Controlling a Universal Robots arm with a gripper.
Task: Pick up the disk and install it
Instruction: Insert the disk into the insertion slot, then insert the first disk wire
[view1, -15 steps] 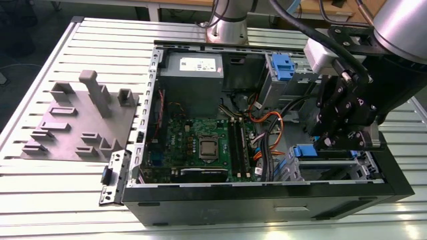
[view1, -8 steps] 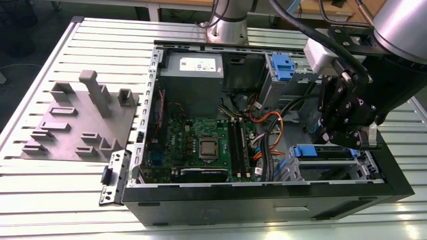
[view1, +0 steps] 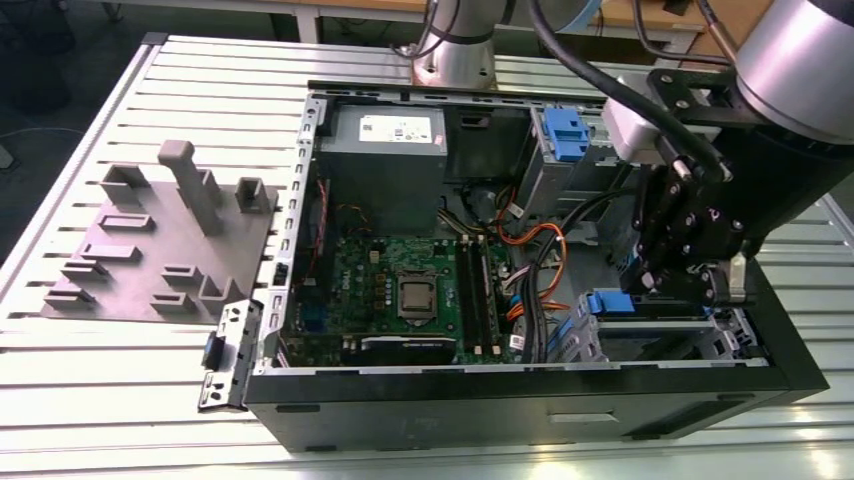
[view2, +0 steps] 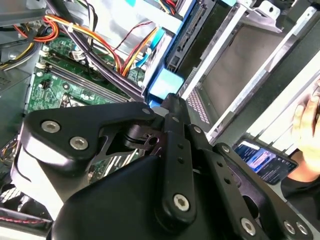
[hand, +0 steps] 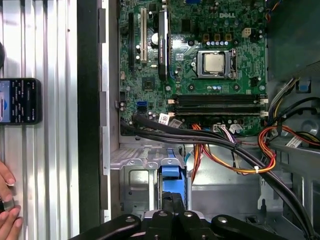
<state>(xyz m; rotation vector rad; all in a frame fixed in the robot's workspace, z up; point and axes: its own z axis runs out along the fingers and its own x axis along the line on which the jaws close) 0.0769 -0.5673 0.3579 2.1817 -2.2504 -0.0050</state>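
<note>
The hand (hand: 172, 197), fingers drawn close together at the blue end of the disk (hand: 170, 173) — gripping it or not, I cannot tell — could skew it and jam it in the cage (hand: 134, 176), near the cables (hand: 215, 145).

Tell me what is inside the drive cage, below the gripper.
A blue plastic piece stands in the silver drive cage, right under the gripper. The gripper's body covers what that piece is attached to.
</note>
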